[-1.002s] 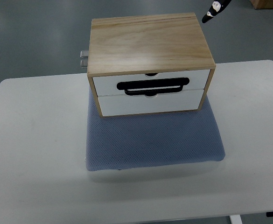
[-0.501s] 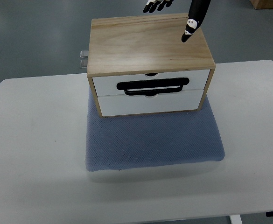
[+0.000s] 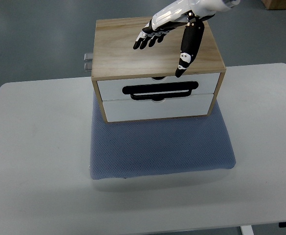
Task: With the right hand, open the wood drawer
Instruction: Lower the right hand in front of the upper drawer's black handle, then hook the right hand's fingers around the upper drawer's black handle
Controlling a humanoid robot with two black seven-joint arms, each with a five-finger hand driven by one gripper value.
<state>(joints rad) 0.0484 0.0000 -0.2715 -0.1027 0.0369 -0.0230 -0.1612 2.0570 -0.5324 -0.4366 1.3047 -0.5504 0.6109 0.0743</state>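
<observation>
With the wood drawer (image 3: 157, 87) seen shut in its box on the blue mat (image 3: 160, 147), the right robot hand (image 3: 174, 27), fingers spread and empty above the box top, is best lowered to the black handle (image 3: 160, 91) and hooked underneath.

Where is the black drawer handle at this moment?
In the top view, the black drawer handle sits on the white upper drawer front of the wooden box, just below the right hand, untouched.

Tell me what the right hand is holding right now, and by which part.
Nothing. The right hand hovers open over the wood drawer box, fingers spread, thumb pointing down toward the black handle.
</observation>
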